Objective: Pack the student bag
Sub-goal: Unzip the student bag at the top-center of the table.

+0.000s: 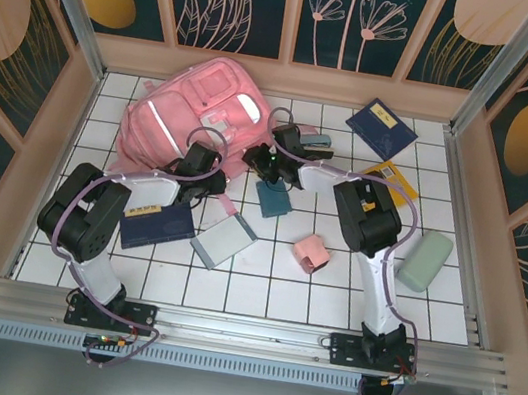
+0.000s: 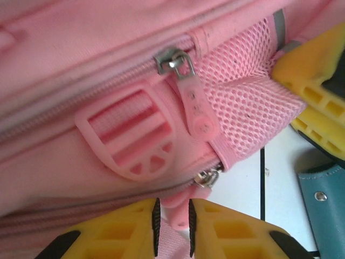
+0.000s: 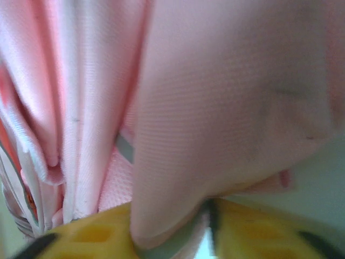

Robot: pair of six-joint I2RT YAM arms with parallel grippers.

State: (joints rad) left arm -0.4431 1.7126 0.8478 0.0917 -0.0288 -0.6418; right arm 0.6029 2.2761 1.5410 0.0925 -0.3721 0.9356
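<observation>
Bag: one, soft pink fabric with a mesh side pocket, lying at the far-left corner of the white-tiled counter. Left gripper: nearly closed, empty, in front of a pink tab beside the bag's lower zip. Right gripper: nearly closed on a fold of bag fabric. Loose near the counter's middle: one teal wallet, one pink box.

Top external camera is looking steeply down from above and behind the arm bases. It is taking in the whole tiled bench, with the student bag at upper left of frame. Left wrist camera is facing the bag's zippered side at very close range, its yellow jaws entering at bottom edge. Right wrist camera is sitting nearer, pink fabric blurring across frame. All three views are sharing the bag.
</observation>
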